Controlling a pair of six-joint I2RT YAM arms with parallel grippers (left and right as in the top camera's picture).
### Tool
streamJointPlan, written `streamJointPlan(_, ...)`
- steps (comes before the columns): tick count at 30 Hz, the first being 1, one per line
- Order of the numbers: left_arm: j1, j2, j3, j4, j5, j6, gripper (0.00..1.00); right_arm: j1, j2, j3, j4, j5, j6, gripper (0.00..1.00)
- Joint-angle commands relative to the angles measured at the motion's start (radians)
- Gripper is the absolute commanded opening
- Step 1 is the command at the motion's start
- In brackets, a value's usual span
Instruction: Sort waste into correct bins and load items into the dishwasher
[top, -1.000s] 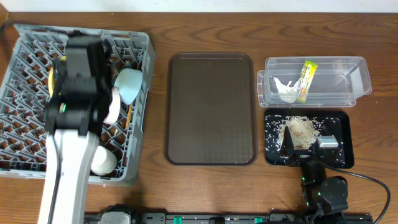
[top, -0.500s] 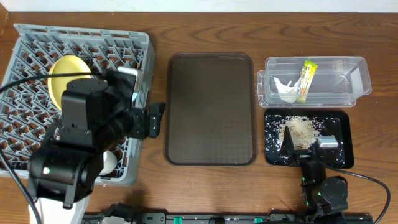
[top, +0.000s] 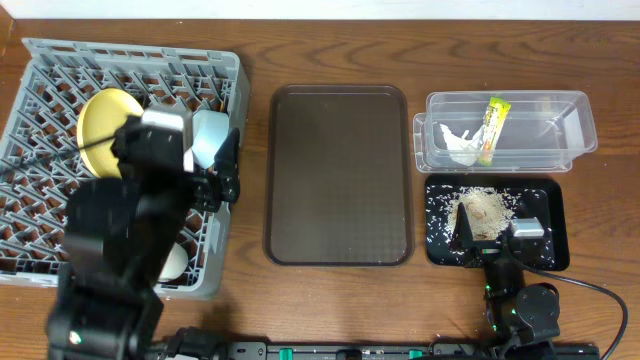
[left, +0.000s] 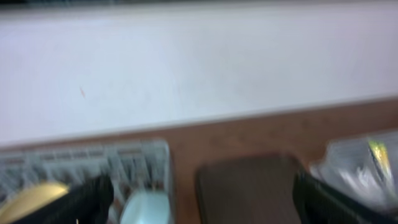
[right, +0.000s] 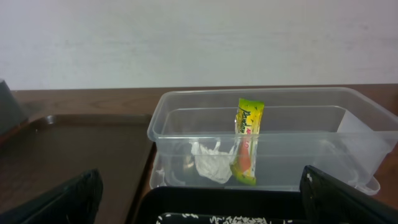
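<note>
The grey dish rack (top: 40, 60) holds the upright yellow plate (top: 100, 115), the light blue bowl (top: 210, 135) and the white bowl (top: 172, 262). The chopsticks are hidden under my left arm. My left gripper (top: 225, 170) is open and empty at the rack's right edge, beside the blue bowl (left: 146, 208). The clear tub (top: 575, 110) holds the snack wrapper (top: 492, 128) and the white tissue (top: 458, 142). The black tray (top: 440, 250) holds rice crumbs (top: 485, 208). My right gripper (top: 495, 235) is open and empty over the black tray's near edge (right: 186, 199), facing the wrapper (right: 247, 140).
A large dark brown serving tray (top: 338, 175) lies between the rack and the bins, with nothing on it. My left arm covers the rack's front right part. A pale wall runs behind the table's far edge. The left wrist view is blurred.
My left arm has pulled back toward the table's front and its gripper has swung to the rack's right edge, uncovering the yellow plate. The right arm has not moved.
</note>
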Motion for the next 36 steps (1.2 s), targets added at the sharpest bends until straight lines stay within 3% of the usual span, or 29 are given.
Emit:
streamJointPlan(1,0.029,-0.134,-0.206,0.148,-0.035,0.028,0.92,-0.018,-0.006,-0.004,0.000,-0.001,-0.009,0.99)
streamJointPlan(5,0.045,-0.276,-0.397,0.244,-0.035,0.027,0.93,-0.018,-0.006,-0.004,0.000,-0.001,-0.009,0.99)
streamJointPlan(10,0.048,-0.472,-0.607,0.254,-0.035,0.025,0.93,-0.018,-0.006,-0.004,0.000,-0.001,-0.009,0.99)
streamJointPlan(21,0.048,-0.729,-0.923,0.286,-0.036,0.025,0.93,-0.018,-0.006,-0.004,0.000,-0.001,-0.009,0.99)
streamJointPlan(29,0.053,-0.759,-1.098,0.464,-0.032,0.024,0.93,-0.018,-0.006,-0.004,0.000,-0.001,-0.009,0.99)
streamJointPlan(36,0.053,-0.758,-1.105,0.451,-0.025,0.024,0.93,-0.018,-0.006,-0.004,0.000,-0.001,-0.009,0.99)
